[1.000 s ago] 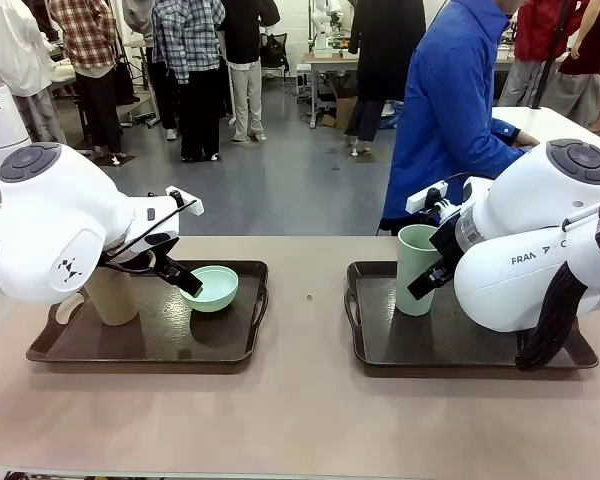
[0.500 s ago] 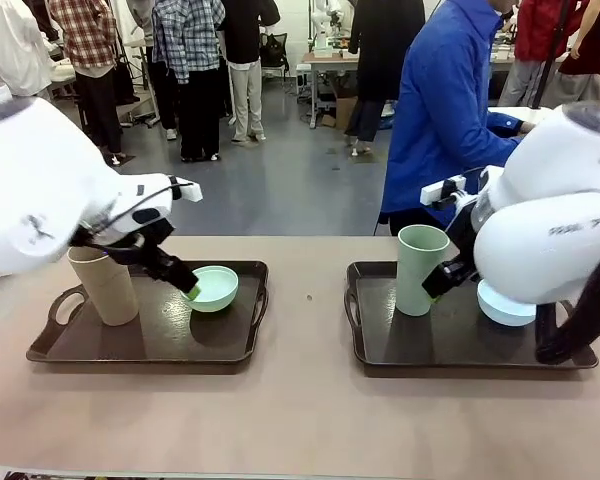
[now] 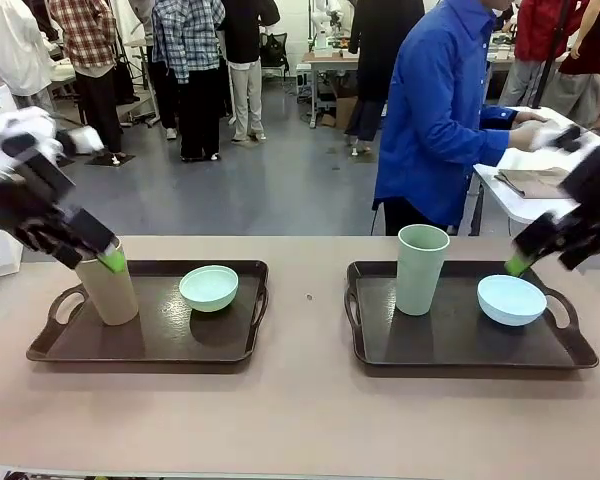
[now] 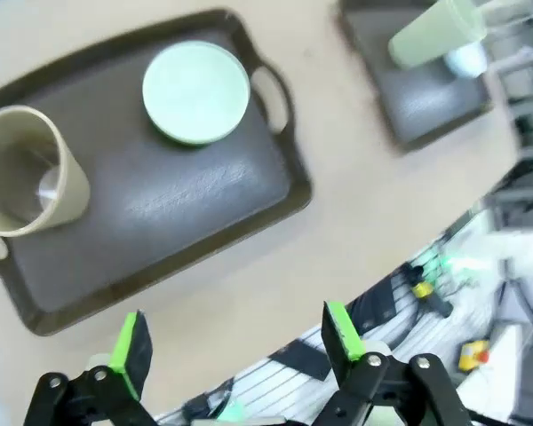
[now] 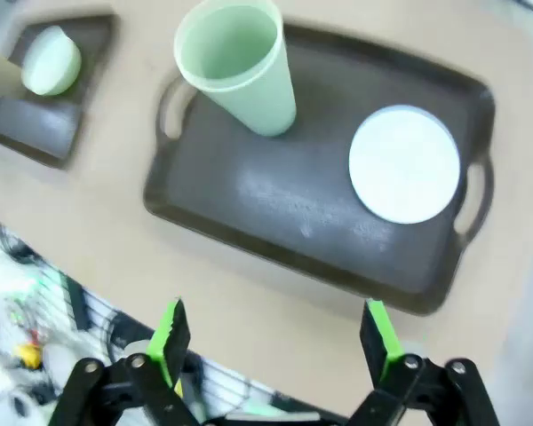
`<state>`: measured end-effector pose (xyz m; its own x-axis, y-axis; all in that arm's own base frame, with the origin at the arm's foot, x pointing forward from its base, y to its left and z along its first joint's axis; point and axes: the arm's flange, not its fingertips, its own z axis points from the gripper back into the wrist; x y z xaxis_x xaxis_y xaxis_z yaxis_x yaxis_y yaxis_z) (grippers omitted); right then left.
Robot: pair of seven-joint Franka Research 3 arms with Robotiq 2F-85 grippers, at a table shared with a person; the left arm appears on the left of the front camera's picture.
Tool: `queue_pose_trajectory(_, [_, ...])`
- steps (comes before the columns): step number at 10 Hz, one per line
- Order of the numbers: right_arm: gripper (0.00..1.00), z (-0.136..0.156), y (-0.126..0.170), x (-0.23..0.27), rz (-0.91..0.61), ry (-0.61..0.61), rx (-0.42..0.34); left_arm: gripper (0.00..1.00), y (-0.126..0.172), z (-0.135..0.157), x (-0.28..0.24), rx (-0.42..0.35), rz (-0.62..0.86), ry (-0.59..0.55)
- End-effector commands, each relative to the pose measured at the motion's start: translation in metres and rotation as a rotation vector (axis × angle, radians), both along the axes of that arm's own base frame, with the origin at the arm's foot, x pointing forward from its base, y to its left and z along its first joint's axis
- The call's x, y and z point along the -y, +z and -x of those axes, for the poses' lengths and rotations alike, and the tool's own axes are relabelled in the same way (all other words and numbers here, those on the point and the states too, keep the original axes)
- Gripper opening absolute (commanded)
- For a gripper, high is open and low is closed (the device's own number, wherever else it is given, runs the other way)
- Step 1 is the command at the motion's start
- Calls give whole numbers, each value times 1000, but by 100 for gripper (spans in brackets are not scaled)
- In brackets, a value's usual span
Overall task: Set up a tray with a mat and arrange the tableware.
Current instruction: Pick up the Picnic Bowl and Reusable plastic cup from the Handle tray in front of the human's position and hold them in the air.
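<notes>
Shows left gripper (image 4: 233, 335) and right gripper (image 5: 274, 331) spread wide, gripping nothing; tan cup (image 3: 108, 290) on left tray (image 3: 160, 342) stands clear of fingertip contact at rim.

Left tool (image 3: 108, 261) drawn back leftward, right tool (image 3: 519, 265) drawn back rightward

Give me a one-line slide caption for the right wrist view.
Open right tool facing a dark tray holding an upright sage green cup and a light blue bowl.
</notes>
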<state>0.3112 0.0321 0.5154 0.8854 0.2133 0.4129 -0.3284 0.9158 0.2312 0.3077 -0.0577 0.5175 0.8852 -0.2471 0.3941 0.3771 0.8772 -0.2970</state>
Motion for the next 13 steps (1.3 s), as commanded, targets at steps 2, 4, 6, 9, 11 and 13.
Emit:
queue_pose_trajectory(2, [100, 42, -88, 89, -477, 1, 91, 100, -12, -10, -63, 31, 416, -21])
queue_pose_trajectory(4, [100, 41, -110, 123, -715, -2, 46, 100, -19, -12, -127, -17, 720, 29])
queue_pose_trajectory(6, [100, 39, -132, 148, -874, -30, 36, 100, -44, -3, -145, 19, 926, 64])
queue_pose_trajectory(9, [100, 45, -164, 186, -936, -117, -52, 100, -64, 17, -148, 10, 989, 151])
queue_pose_trajectory(11, [100, 61, -171, 214, -916, -157, -80, 100, -67, 28, -135, -24, 887, 181])
queue_pose_trajectory(13, [100, 82, -168, 237, -910, -197, -55, 100, -74, 37, -131, -62, 826, 225])
